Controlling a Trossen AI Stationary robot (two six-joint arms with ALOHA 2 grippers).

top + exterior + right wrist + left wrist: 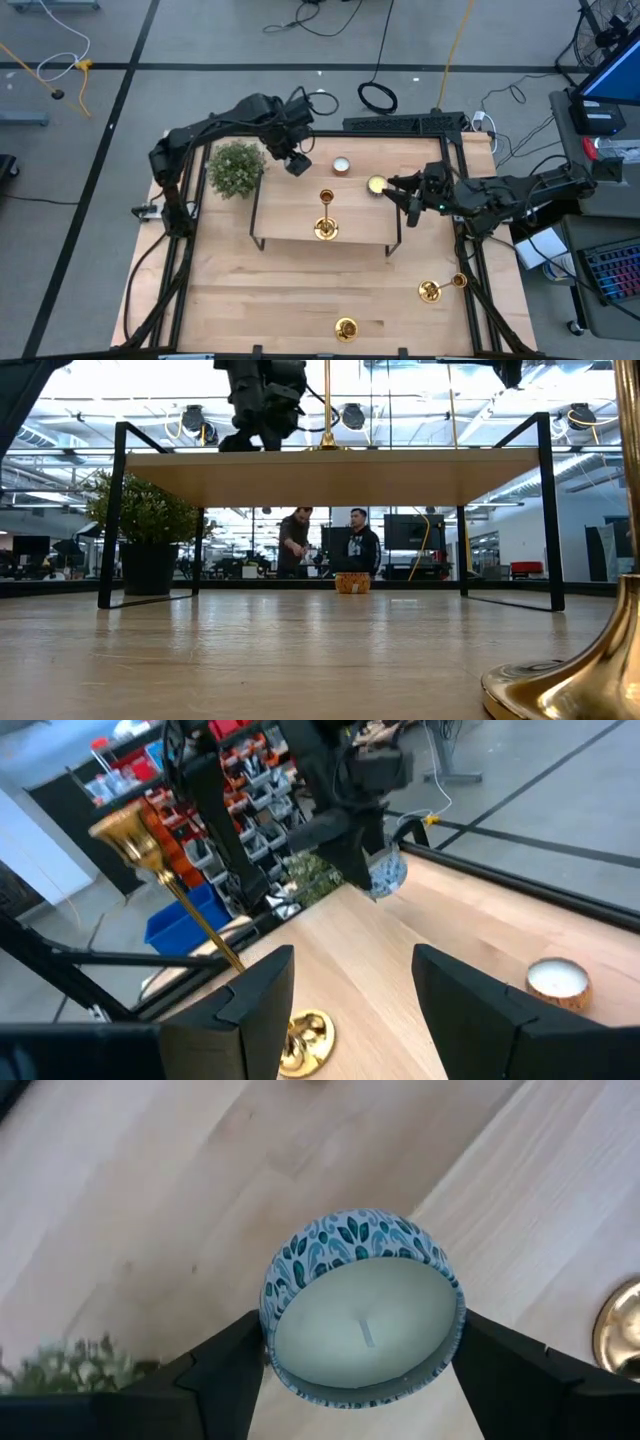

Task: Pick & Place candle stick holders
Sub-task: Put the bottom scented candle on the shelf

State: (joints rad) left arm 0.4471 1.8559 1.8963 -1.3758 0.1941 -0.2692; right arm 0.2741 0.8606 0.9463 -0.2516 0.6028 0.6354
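My left gripper point(297, 162) hangs over the far left part of a small wooden shelf point(290, 225), shut on a blue leaf-patterned candle tin point(362, 1310). One gold candle stick holder point(326, 215) stands upright on its base on the shelf. A second candle stick holder point(346, 328) stands near the table's front edge. A third point(438, 288) stands upright at the front right. My right gripper point(350, 1010) is open at the shelf's right end, with nothing between its fingers. My left gripper pinches the tin's round side wall point(270, 1330) between its two fingers, one on each opposite side. The fingers come from above, pointing steeply down. The tin is lifted clear of the shelf top point(385, 870) and is tilted, with its open waxy top facing the wrist.
A bushy green plant point(236, 168) stands by the shelf's far left corner. Two round tealight candles point(342, 165) point(376, 185) sit on the shelf's far side, the second one close to my right gripper. Black frame rails run along the table's left and right edges.
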